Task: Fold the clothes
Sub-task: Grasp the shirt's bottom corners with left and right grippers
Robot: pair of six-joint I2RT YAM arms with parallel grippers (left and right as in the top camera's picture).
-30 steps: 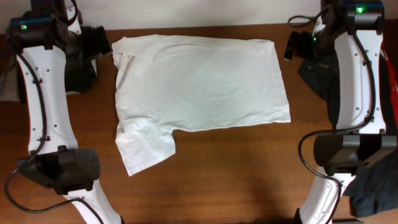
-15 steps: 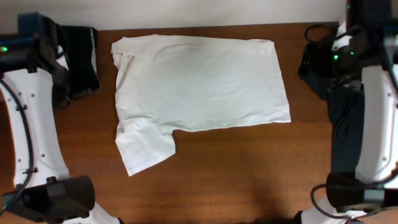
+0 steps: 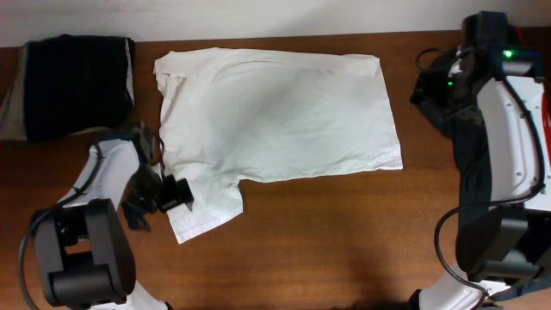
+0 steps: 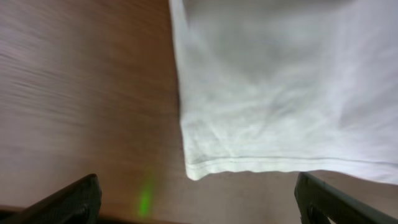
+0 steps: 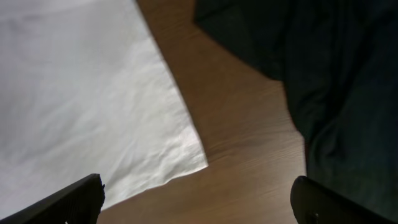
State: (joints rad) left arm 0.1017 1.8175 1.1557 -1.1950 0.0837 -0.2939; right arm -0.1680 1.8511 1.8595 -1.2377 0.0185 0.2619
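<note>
The white T-shirt (image 3: pixel 275 112) lies flat on the brown table, with one short sleeve (image 3: pixel 202 202) sticking out at the front left. My left gripper (image 3: pixel 172 194) is open and empty at the sleeve's left edge. In the left wrist view a sleeve corner (image 4: pixel 193 168) lies just ahead of the open fingers (image 4: pixel 199 208). My right gripper (image 3: pixel 429 86) is open and empty just past the shirt's right edge. The right wrist view shows the shirt's corner (image 5: pixel 186 155) ahead of the fingers (image 5: pixel 199 202). No lettering or label shows.
A folded black and beige bundle (image 3: pixel 76 86) lies at the back left. A black garment (image 3: pixel 456 129) lies along the right edge under the right arm and also shows in the right wrist view (image 5: pixel 336 74). Bare wood (image 3: pixel 327 250) lies in front of the shirt.
My left arm has swung from the back left corner down to the sleeve, uncovering the bundle. My right arm has shifted slightly by the shirt's right edge. The shirt has not moved.
</note>
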